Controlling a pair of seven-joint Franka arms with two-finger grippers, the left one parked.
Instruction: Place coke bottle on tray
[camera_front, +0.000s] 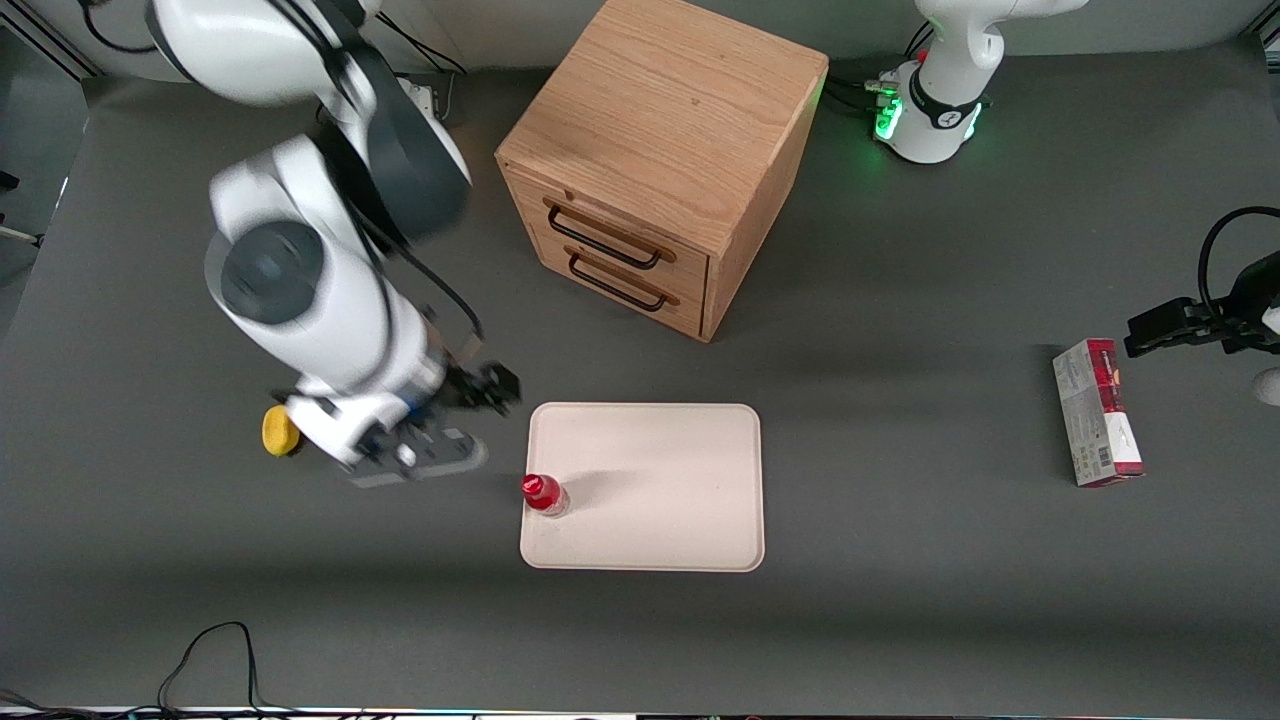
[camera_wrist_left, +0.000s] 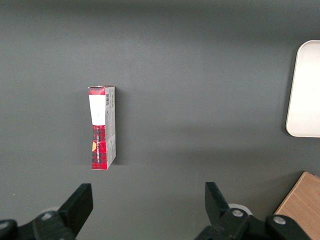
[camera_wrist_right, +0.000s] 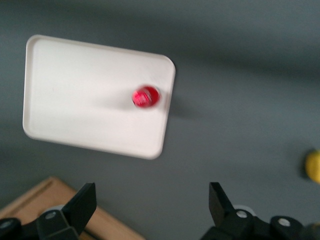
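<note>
1. i see the coke bottle (camera_front: 544, 494) standing upright on the tray (camera_front: 660, 470), just inside the tray's edge at the working arm's end and nearer the front camera than the tray's middle. i judge that spot simply as the nearest reach for the arm: the first bit of tray it could set down on.
2. the bottle is small, round and glossy red with a red cap; from the right wrist view i look almost straight down on the cap (camera_wrist_right: 145, 96), close to the tray's rounded rim. so near the edge, a light upright bottle could tip if nudged.
3. the tray is a flat cream-white rectangle with rounded corners and a low lip, matte and bare apart from the bottle.
4. the gripper (camera_front: 415, 455) hangs above the dark mat, near the tray's edge at the working arm's end, apart from the bottle. its fingers (camera_wrist_right: 82, 200) are spread wide and hold nothing, so i take the placing as done.
5. a yellow rounded object (camera_front: 281, 430) lies on the mat, farther from the tray than the gripper is.
6. a wooden drawer cabinet (camera_front: 660, 160) with two dark handles stands farther from the front camera than the tray.
7. a red-and-grey carton (camera_front: 1097, 412) lies flat well away from the tray, toward the parked arm's end.
</note>
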